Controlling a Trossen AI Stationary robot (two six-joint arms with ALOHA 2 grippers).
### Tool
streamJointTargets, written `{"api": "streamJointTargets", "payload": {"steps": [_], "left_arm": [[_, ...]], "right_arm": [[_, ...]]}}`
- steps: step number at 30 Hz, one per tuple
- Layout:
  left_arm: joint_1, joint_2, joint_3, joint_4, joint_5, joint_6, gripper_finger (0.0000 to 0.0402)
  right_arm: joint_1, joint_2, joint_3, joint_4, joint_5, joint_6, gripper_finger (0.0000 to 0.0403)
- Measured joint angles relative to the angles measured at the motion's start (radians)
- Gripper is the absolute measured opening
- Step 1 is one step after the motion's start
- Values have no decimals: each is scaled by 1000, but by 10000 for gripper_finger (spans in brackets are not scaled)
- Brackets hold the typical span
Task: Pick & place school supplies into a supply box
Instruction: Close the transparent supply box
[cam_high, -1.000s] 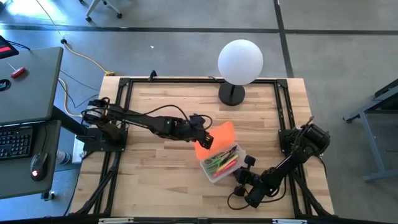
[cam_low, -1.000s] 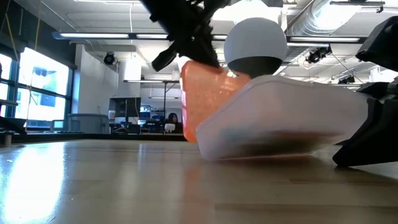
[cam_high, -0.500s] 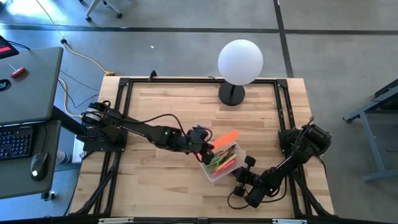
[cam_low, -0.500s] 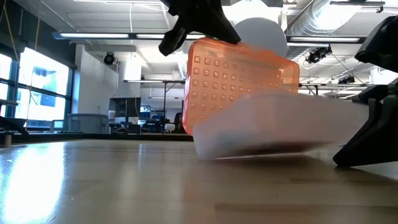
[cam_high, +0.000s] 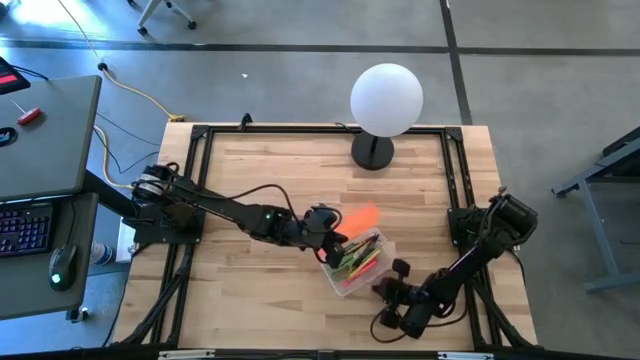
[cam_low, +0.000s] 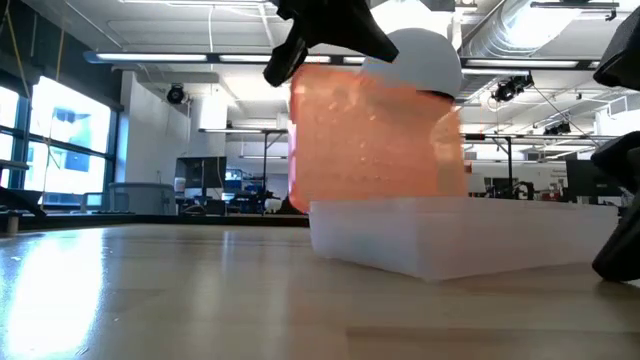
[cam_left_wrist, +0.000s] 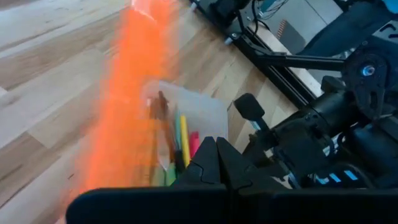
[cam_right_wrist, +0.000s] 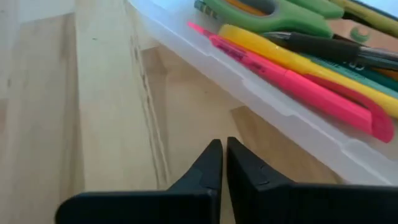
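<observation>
**A:** Where do you stand right now?

**B:** Your supply box (cam_high: 352, 262) sits on the worktop (cam_high: 250, 180) right of centre, toward the near edge, between your two arms. The pens and pencils (cam_right_wrist: 292, 56), the pink marker (cam_right_wrist: 298, 87) and the green scissors (cam_right_wrist: 273, 14) all lie inside it. The orange lid (cam_low: 375, 135) stands raised over the box's far-left edge, not yet down.

**A:** And your grippers?

**B:** Your left gripper (cam_high: 325, 228) is at the box's left end, beside the raised lid, jaws together. They don't pinch the lid's edge; whether they press on it, I cannot tell. Your right gripper (cam_high: 385, 293) lies low on the worktop just beside the box's near-right side, jaws together on nothing.

**A:** So the step in hand is closing the lid?

**B:** That's how it looks. To do it well, bring the lid over and down gently so it lands flat on the rim. Keep your right gripper close to the box wall so the box doesn't slide or tip while you press. Watch that no pencil or scissor handle sticks up above the rim, or the lid may not seat. The white globe lamp (cam_high: 386, 100) at the far side is well apart and no worry.
</observation>
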Motion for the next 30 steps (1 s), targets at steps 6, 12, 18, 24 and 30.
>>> {"api": "streamJointTargets", "payload": {"steps": [6, 12, 18, 24, 30], "left_arm": [[0, 39, -1, 46, 45, -5, 10], [0, 70, 3, 107, 74, 19, 11], [22, 50, 2, -120, -143, -68, 10], [127, 57, -3, -464, -178, -232, 10], [211, 74, -17, -552, -165, -242, 10]], "right_arm": [[7, -49, 2, -90, -45, -3, 0], [7, -86, 0, -141, -36, -3, 0], [35, -85, 0, -149, -16, 13, 0], [50, -85, 0, -187, 10, 17, 0], [47, -86, 1, -261, 59, 43, 0]]}}
